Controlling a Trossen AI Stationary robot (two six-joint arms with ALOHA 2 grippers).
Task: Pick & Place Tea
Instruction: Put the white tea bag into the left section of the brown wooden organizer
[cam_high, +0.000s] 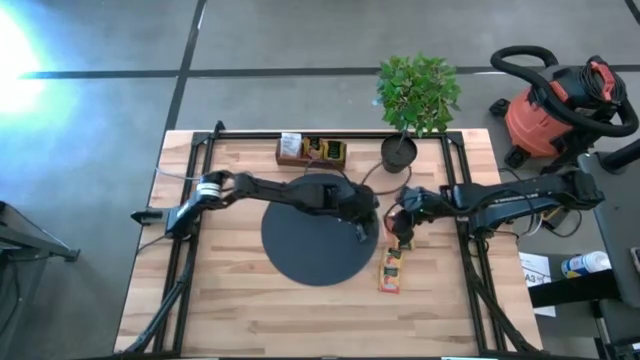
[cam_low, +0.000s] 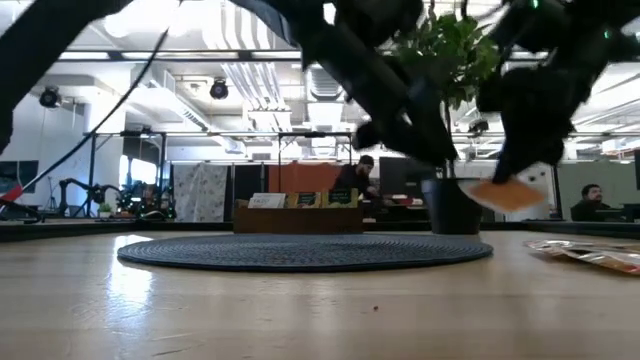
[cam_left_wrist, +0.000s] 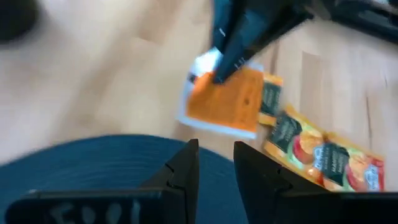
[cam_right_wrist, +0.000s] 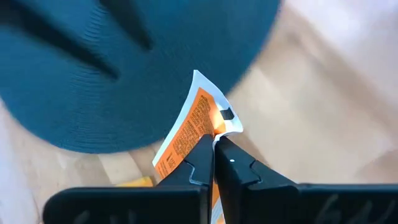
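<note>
My right gripper (cam_high: 403, 237) is shut on a white-and-orange tea sachet (cam_right_wrist: 191, 127) and hovers just past the right rim of the round black mat (cam_high: 310, 250). The low view shows the sachet (cam_low: 506, 194) off the table. My left gripper (cam_high: 362, 228) hangs over the mat's right part, close to the right one. Its fingers (cam_left_wrist: 186, 165) are a little apart and hold nothing. More sachets (cam_high: 390, 272) lie flat in a small pile on the wood near the mat's right rim. My right gripper pinches the sachet between its two fingertips at its upper edge (cam_right_wrist: 214, 127), near a white corner. The fingers come from above, pointing down. The sachet is lifted clear and hangs tilted below the fingers (cam_left_wrist: 233, 46), its face (cam_left_wrist: 225, 102) above the bare wood beside the mat.
A brown wooden compartment box (cam_high: 312, 151) with sachets stands at the far edge. A potted plant (cam_high: 400, 150) is to its right, just behind my right arm. A red shop vacuum (cam_high: 560, 110) stands off the table. Bare wood lies along the near edge (cam_high: 300, 320).
</note>
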